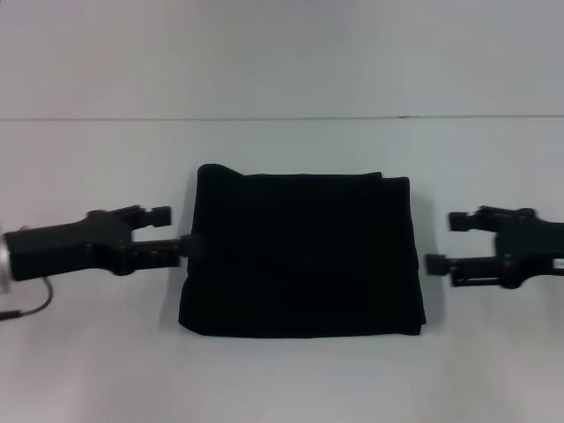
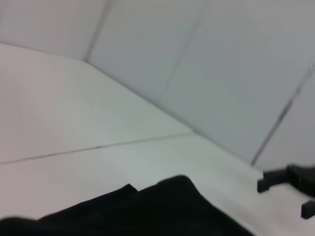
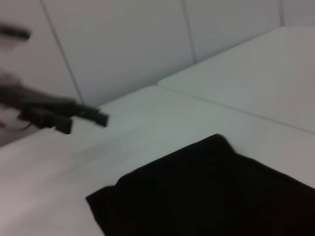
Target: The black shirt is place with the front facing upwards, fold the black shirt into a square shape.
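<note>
Black shirt (image 1: 301,254) folded square on white table (image 1: 282,379), left claw (image 1: 176,231) wide at its edge, right claw (image 1: 438,242) wide, apart.

Soft, even light washes the white table (image 1: 282,379), no glare anywhere. The black shirt (image 1: 300,256) reads as a flat dark mass, folds barely showing, with faint shadow along its left and right edges. Both wrist views are blurry, edges smeared.

Black shirt (image 1: 300,256) lettering hidden.
</note>
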### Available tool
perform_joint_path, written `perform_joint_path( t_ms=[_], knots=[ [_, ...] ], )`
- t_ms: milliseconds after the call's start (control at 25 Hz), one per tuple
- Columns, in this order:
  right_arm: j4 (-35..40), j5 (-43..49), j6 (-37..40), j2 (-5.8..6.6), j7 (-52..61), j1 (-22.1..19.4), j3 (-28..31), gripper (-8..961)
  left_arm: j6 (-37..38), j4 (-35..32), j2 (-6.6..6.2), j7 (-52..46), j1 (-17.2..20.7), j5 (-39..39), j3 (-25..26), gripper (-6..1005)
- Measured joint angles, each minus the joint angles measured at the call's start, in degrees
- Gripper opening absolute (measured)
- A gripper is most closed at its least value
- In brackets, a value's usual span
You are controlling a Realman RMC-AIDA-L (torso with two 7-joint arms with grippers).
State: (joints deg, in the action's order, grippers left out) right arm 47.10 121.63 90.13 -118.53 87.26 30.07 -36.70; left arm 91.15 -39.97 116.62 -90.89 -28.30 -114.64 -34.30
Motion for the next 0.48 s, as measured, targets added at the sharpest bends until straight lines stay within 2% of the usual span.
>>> perform_joint_path(
  t_ms=[120,240,480],
  knots=[
    [-0.16,0.97,-0.31,-0.84,-1.88,0.97,-0.24,942,-3.56,-0.18,0.1,1.48,-2.4,-0.77,-3.55,819],
    [-2.44,0.03,-0.32,-1.13,-5.44,1.29,-0.33,942,-5.83,0.17,0.66,0.79,-4.2,-1.2,-6.3,890],
    [-4.66,-1.3,-1.68,-1.21,-8.77,1.72,-0.43,942,-6.84,-0.12,0.89,-0.34,-5.0,-1.24,-10.79,934]
  ],
)
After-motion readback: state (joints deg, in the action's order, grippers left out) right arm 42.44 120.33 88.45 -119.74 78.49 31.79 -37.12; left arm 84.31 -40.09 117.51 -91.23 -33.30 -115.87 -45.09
